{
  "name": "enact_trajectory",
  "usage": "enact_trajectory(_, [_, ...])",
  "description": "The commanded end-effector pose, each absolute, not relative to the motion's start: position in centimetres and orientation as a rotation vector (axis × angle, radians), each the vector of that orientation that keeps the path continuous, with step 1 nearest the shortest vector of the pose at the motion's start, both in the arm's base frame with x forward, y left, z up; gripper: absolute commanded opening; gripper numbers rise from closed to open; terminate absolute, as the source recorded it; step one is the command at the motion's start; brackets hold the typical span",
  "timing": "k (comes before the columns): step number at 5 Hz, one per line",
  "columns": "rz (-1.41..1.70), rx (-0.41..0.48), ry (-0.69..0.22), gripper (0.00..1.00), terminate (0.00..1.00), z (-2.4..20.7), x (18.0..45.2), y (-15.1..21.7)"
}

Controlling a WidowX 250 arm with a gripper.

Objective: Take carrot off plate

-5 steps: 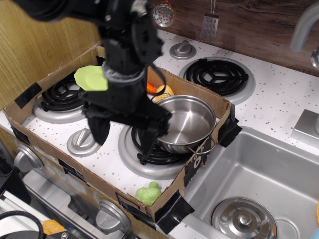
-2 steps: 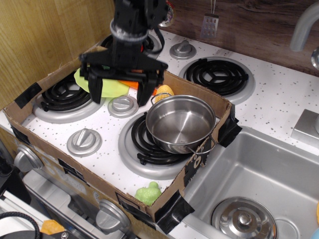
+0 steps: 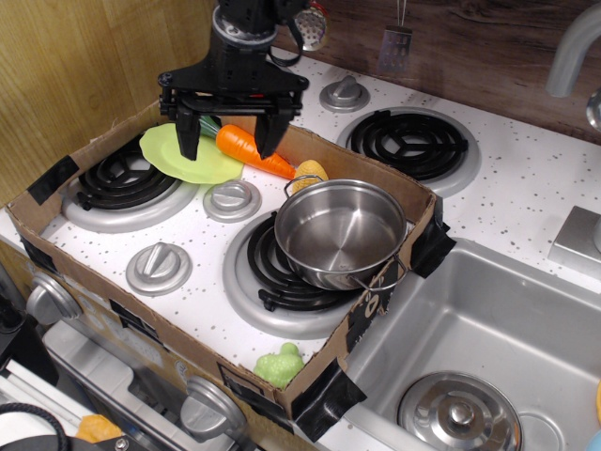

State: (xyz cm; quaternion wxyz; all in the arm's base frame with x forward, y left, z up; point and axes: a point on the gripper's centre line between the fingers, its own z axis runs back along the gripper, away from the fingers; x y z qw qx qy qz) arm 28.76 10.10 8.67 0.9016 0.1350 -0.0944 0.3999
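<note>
The orange carrot [image 3: 252, 150] lies slanted, its green stem end over the right edge of the lime-green plate [image 3: 184, 157] and its tip pointing right, off the plate. The plate rests on the back-left burner inside the cardboard box. My gripper [image 3: 227, 130] hangs just above the carrot's stem end, open and empty. One black finger [image 3: 186, 126] stands over the plate and the other [image 3: 269, 132] over the carrot's far side. Part of the stem is hidden behind the fingers.
A steel pot [image 3: 343, 230] sits on the front-right burner, with a yellow corn-like toy [image 3: 310, 172] just behind it. Cardboard walls [image 3: 188, 352] ring the stove. A green toy [image 3: 280, 365] lies at the box's front corner. The sink [image 3: 488, 329] is to the right.
The arm has moved back and up from over the front burners to above the plate, uncovering the carrot. The fingers stay spread. The carrot and plate have not moved.
</note>
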Motion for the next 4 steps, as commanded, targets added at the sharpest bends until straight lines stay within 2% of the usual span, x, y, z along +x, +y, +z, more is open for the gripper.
enact_trajectory(1, [0.924, 0.202, -0.361, 1.0, 0.0, 9.5, 31.6, 13.6])
enact_trajectory(3, [1.111, 0.141, -0.407, 1.0, 0.0, 8.2, 34.2, 15.7])
enact_trajectory(4, [1.209, 0.109, -0.375, 1.0, 0.0, 7.2, 34.3, 16.0])
